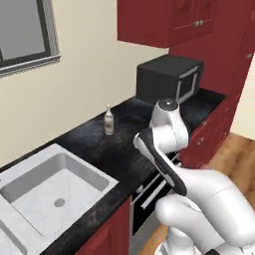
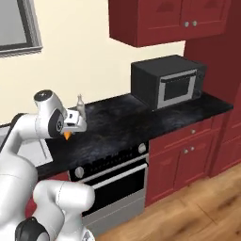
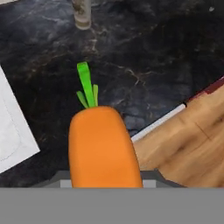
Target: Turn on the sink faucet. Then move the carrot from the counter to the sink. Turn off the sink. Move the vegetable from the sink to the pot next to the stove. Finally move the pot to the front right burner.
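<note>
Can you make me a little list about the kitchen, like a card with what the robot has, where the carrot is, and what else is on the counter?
robot holds: the carrot, gripped in the pincer
carrot stem: green, pointing away from the hand
carrot place: lifted above the black counter, not in the sink
sink: pale grey basin with a round drain, no water seen
on the counter: a pale bottle near the wall, a black microwave
under the counter: an oven and red cabinet doors
</note>
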Robot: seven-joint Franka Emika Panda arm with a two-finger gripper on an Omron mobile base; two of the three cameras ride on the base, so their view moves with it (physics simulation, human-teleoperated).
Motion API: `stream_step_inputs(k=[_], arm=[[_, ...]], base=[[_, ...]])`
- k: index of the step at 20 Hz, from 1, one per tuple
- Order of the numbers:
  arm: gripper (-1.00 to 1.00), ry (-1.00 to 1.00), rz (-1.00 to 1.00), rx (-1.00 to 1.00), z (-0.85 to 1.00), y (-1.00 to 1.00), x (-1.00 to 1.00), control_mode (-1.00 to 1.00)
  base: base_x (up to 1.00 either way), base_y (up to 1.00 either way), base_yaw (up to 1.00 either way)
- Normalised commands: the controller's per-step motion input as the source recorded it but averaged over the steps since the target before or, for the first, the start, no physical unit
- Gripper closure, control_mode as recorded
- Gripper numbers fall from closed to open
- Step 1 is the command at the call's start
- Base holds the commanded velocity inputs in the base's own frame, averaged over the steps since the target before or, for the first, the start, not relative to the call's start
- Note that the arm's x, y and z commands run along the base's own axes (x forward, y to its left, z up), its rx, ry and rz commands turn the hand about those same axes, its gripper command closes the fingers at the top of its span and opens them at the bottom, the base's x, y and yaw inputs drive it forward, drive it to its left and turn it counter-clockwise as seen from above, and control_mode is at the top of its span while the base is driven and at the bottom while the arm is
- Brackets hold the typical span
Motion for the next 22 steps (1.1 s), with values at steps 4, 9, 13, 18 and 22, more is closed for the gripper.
stream_step_inputs(k=[4, 9, 13, 18, 22], arm=[[1.0, 0.0, 0.0, 0.0, 0.0, 0.0, 0.0, 1.0], [1.0, 0.0, 0.0, 0.0, 0.0, 0.0, 0.0, 1.0], [1.0, 0.0, 0.0, 0.0, 0.0, 0.0, 0.0, 1.0], [1.0, 0.0, 0.0, 0.0, 0.0, 0.0, 0.0, 1.0], [1.0, 0.0, 0.0, 0.0, 0.0, 0.0, 0.0, 1.0]], base=[[-0.04, 0.0, -0.67], [0.0, 0.0, -0.68], [0.0, 0.0, -0.7], [0.0, 0.0, -0.7], [0.0, 0.0, -0.7]])
